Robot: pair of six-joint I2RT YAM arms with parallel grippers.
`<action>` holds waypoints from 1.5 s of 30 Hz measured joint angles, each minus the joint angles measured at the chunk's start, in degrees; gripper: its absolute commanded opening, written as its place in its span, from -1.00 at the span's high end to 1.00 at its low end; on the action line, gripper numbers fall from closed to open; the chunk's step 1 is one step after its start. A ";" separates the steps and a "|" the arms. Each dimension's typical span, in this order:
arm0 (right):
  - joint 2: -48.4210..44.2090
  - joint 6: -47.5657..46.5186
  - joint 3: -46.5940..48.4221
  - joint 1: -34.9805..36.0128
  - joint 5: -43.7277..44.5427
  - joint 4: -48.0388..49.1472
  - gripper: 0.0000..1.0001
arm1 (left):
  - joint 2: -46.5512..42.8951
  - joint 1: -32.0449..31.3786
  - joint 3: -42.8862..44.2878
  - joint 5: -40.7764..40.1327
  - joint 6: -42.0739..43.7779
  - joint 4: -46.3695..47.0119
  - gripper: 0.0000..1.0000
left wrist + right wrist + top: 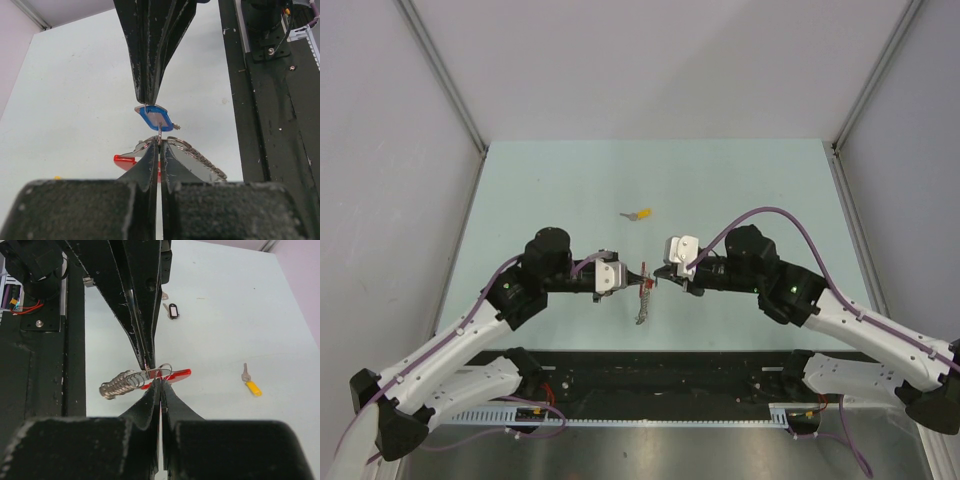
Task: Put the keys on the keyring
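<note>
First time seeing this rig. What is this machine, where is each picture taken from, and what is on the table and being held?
Two robot arms are bolted at the near edge of a table. One picture looks down from above; the other two come from cameras on each wrist. The left hand is shut on the keyring, a silvery chain with a red tag. The right hand is shut, apparently pinching a blue key at its ring. A yellow key and a small black tag lie loose on the table.
</note>
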 measured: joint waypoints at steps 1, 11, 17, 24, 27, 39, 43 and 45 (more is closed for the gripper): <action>0.00 0.00 0.00 0.00 -0.17 -0.07 1.00 | 0.00 0.00 -0.07 0.00 -0.02 0.22 1.00; 0.07 -0.68 0.00 -0.02 -1.51 -1.20 1.00 | 0.20 0.00 -0.59 0.22 -0.50 1.14 1.00; 0.63 -1.11 0.00 0.00 -2.54 -1.22 1.00 | 0.22 0.00 -0.59 0.31 -0.57 1.33 1.00; 0.96 -1.25 0.00 -0.02 -3.28 -1.20 1.00 | 0.24 0.00 -0.63 0.66 -0.59 1.36 1.00; 0.98 -1.29 0.00 0.00 -3.37 -1.18 1.00 | 0.24 0.00 -0.63 0.68 -0.61 1.36 1.00; 0.98 -1.53 0.00 0.04 -3.78 -1.18 1.00 | 0.24 0.00 -0.63 1.03 -1.05 1.36 0.99; 0.98 -1.55 0.00 0.04 -3.85 -1.20 1.00 | 0.24 0.00 -0.63 1.05 -1.05 1.36 1.00; 0.98 -1.55 0.00 0.07 -3.89 -1.20 1.00 | 0.24 0.00 -0.63 1.05 -1.05 1.36 1.00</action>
